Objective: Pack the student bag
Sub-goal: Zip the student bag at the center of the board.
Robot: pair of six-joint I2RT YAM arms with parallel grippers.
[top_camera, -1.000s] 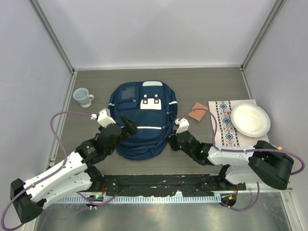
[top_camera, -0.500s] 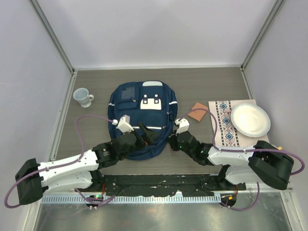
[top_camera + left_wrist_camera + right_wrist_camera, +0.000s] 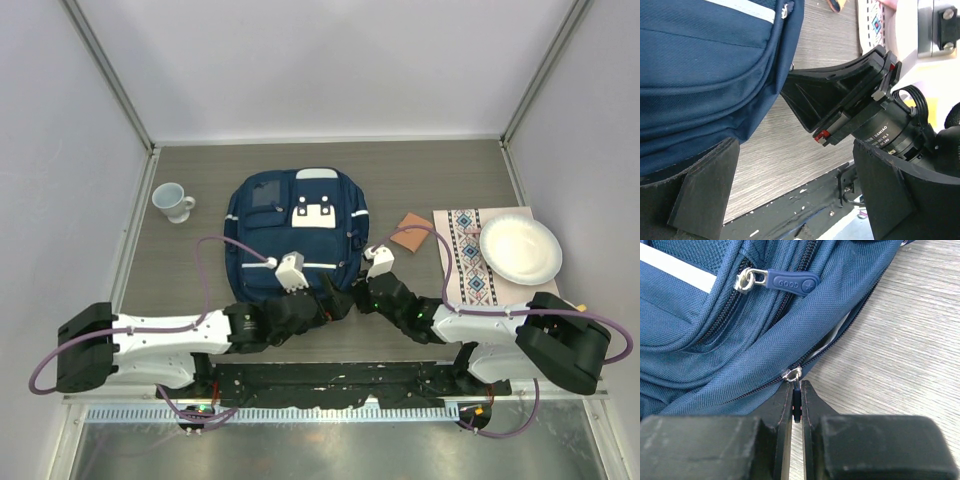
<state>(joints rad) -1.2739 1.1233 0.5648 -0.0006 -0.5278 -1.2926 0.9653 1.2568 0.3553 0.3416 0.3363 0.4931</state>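
Student bag [image 3: 296, 245] lies flat mid-table, front up: navy fabric, thin white stripes, a white patch with two buckle marks, zipped pockets. One rubber zip tab [image 3: 790, 281] reads "GOOD"; the motor [image 3: 885, 132] on the right arm reads "DAMIAO". Right gripper [image 3: 796, 407] is clenched on a zip pull [image 3: 796, 390] at the bag's near right edge. Left gripper [image 3: 795, 150] gapes wide just beside it, holding nothing. Mug [image 3: 173, 201] sits well apart on the left. Brown card [image 3: 409, 232], patterned cloth [image 3: 470, 262] and plate [image 3: 520, 249] are on the right. Bare table [image 3: 430, 180] runs behind.
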